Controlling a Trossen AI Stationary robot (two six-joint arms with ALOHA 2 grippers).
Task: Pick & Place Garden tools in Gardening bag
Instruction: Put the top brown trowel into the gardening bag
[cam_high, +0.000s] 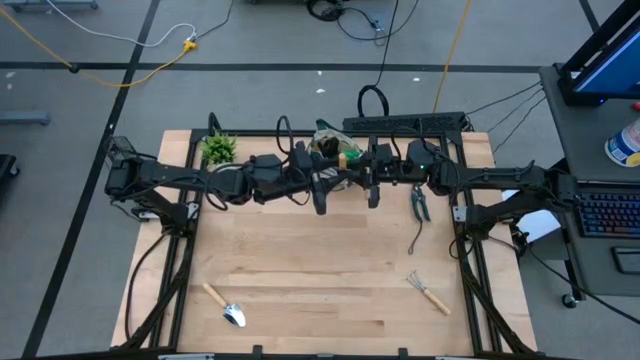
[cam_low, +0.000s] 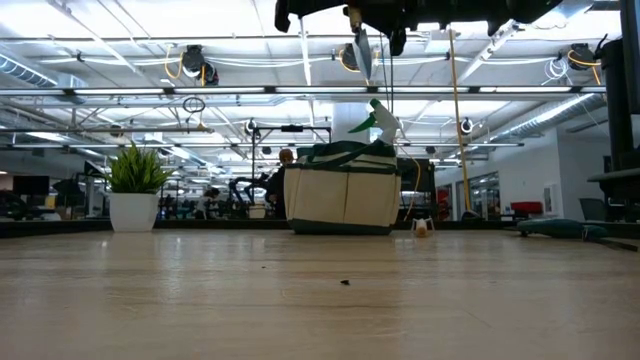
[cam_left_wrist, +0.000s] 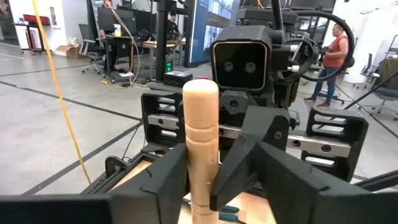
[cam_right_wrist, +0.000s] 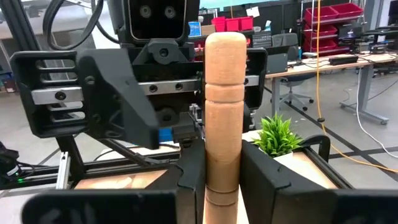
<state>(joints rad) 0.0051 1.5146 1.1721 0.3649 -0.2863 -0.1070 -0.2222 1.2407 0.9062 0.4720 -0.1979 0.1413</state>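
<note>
A robotics lab on an open industrial floor

I work at a light wooden table (cam_high: 300, 270) bolted into a black metal frame (cam_high: 470, 290), standing on grey concrete floor (cam_high: 90, 110) crossed by dark tape lines and trailing yellow cables (cam_high: 120, 75). Overhead I see exposed white beams and hanging lights (cam_low: 195, 62). Beyond my table stand other desks with monitors (cam_left_wrist: 115, 15) and office chairs (cam_left_wrist: 87, 37), red storage bins (cam_right_wrist: 333, 17) on a shelf, and a person (cam_left_wrist: 333, 53) walking across the floor. A keyboard (cam_high: 608, 212) sits on a side desk beside me.
</note>
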